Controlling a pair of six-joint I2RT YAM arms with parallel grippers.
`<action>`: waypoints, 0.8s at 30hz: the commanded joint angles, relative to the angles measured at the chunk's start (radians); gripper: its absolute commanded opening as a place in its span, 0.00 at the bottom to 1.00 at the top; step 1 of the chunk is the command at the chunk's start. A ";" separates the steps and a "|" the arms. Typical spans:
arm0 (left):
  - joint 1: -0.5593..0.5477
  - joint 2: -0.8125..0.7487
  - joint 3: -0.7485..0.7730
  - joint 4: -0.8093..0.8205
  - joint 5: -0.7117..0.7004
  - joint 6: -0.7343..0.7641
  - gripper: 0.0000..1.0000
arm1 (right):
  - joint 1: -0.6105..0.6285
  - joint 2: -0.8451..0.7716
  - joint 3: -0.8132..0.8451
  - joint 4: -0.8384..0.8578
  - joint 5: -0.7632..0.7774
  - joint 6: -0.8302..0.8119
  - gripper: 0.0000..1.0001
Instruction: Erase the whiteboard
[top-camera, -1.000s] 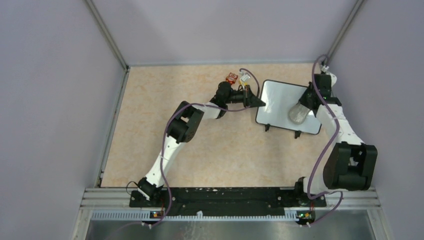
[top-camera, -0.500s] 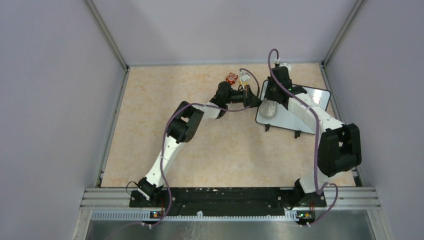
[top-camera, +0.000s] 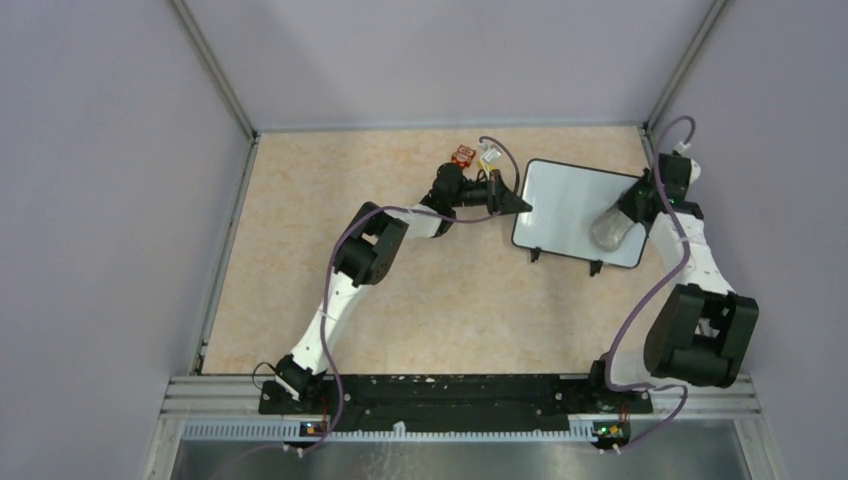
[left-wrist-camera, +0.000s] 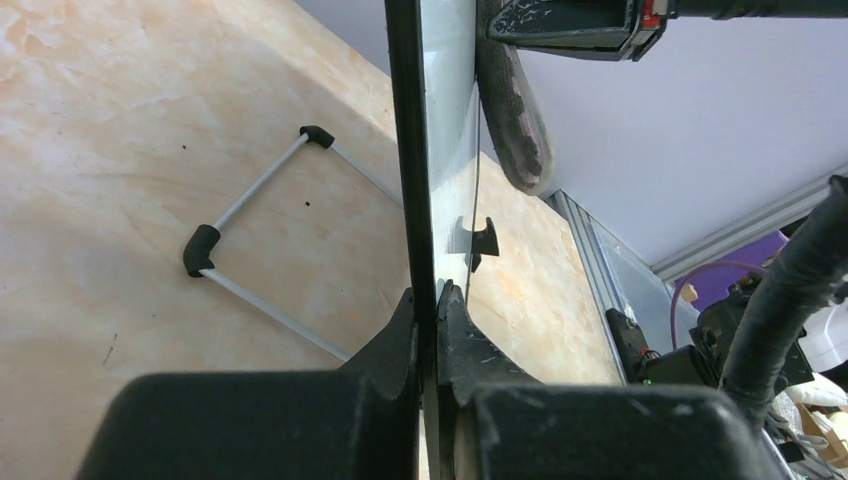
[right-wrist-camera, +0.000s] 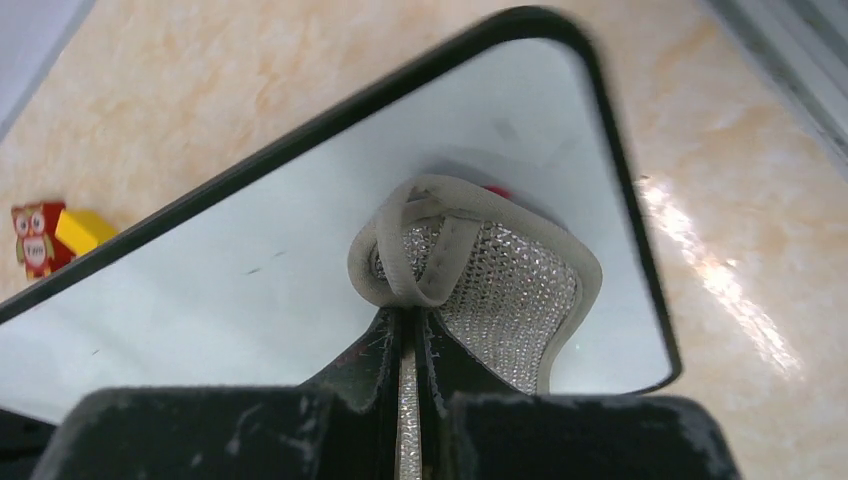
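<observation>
The whiteboard (top-camera: 570, 205) lies at the back right of the table, its glossy white face rimmed in black. My left gripper (top-camera: 520, 205) is shut on the board's left edge; in the left wrist view its fingers (left-wrist-camera: 400, 330) pinch the black frame (left-wrist-camera: 408, 150) edge-on. My right gripper (top-camera: 630, 213) is shut on a grey mesh cloth (top-camera: 612, 231) bunched on the board's near right corner. The right wrist view has the cloth (right-wrist-camera: 500, 285) bunched ahead of the gripper (right-wrist-camera: 408, 318) on the whiteboard (right-wrist-camera: 250, 290), with a speck of red (right-wrist-camera: 497, 190) showing past it.
A small red owl toy (top-camera: 462, 155) and a yellow block (top-camera: 489, 156) sit just behind the board's left corner. A thin grey wire bracket (left-wrist-camera: 260, 250) with black corners stands on the table under the board. The right enclosure wall stands close to the right arm.
My right gripper swept the cloth from the board's right side across to its left end, then back to the near right corner. The left gripper kept its hold.
</observation>
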 joint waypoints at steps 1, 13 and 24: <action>0.010 -0.014 -0.021 -0.008 -0.003 0.132 0.00 | -0.127 -0.075 -0.095 0.053 0.068 0.068 0.00; 0.010 -0.014 -0.019 -0.008 -0.002 0.133 0.00 | 0.043 -0.080 -0.024 0.103 0.079 -0.044 0.00; 0.010 -0.018 -0.022 -0.017 -0.004 0.142 0.00 | 0.321 0.075 0.189 0.083 0.165 -0.113 0.00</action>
